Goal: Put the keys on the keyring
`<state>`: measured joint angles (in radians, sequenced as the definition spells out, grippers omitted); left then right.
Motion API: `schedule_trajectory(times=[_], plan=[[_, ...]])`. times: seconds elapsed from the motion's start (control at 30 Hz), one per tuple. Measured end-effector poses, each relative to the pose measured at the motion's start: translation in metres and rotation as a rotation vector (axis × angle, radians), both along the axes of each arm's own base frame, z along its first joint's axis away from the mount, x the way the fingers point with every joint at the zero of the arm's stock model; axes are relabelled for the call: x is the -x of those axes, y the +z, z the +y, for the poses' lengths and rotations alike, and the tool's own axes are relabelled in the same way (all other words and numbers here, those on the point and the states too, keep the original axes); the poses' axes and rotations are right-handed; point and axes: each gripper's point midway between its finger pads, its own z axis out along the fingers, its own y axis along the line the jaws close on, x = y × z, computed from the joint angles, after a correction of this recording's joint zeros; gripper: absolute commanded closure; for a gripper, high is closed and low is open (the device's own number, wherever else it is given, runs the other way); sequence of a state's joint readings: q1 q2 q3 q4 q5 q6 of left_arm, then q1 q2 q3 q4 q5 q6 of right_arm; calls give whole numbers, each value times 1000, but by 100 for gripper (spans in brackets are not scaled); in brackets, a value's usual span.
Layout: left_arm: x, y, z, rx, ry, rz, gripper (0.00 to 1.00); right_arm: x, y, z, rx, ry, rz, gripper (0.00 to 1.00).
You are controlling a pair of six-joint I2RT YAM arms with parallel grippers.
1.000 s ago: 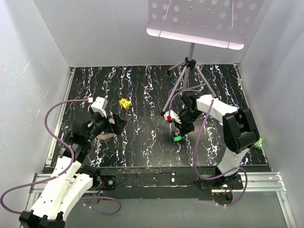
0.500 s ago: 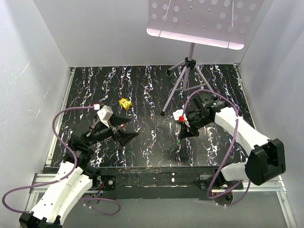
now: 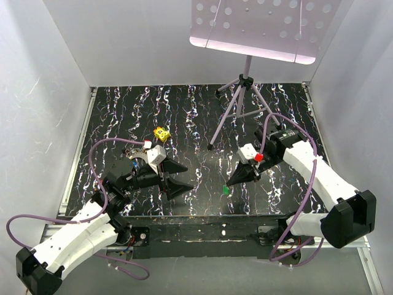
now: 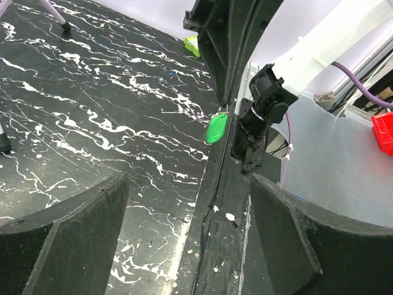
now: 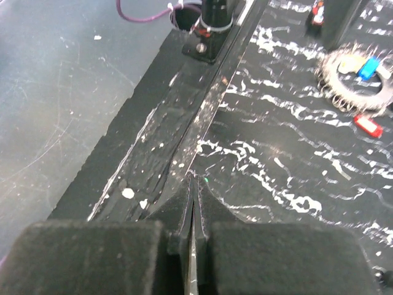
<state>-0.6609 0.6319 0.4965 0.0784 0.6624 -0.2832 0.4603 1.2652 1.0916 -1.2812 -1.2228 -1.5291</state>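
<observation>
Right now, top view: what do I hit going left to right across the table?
yellow spotted block → left gripper, open → green key. Left out: the right gripper and tripod stand, which overlap the key's position.

Silvery keyring (image 5: 325,72), green key (image 4: 216,128) well apart

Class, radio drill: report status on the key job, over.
Left gripper open, empty. Right gripper shut on green key. Keyring lies beyond left gripper, which stands between.
</observation>
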Motion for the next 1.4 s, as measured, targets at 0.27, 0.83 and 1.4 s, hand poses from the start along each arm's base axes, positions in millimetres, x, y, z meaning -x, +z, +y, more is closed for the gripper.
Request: schedule_trajectory(times=[0.27, 0.83, 1.4], plan=[[7, -10, -11, -33, -28, 12, 27, 2, 24, 10, -142, 50, -88, 99], [1, -18, -9, -81, 12, 18, 28, 17, 27, 6, -79, 65, -69, 99], [-12, -24, 37, -286, 196, -114, 6, -52, -119, -127, 812, -707, 236, 99]])
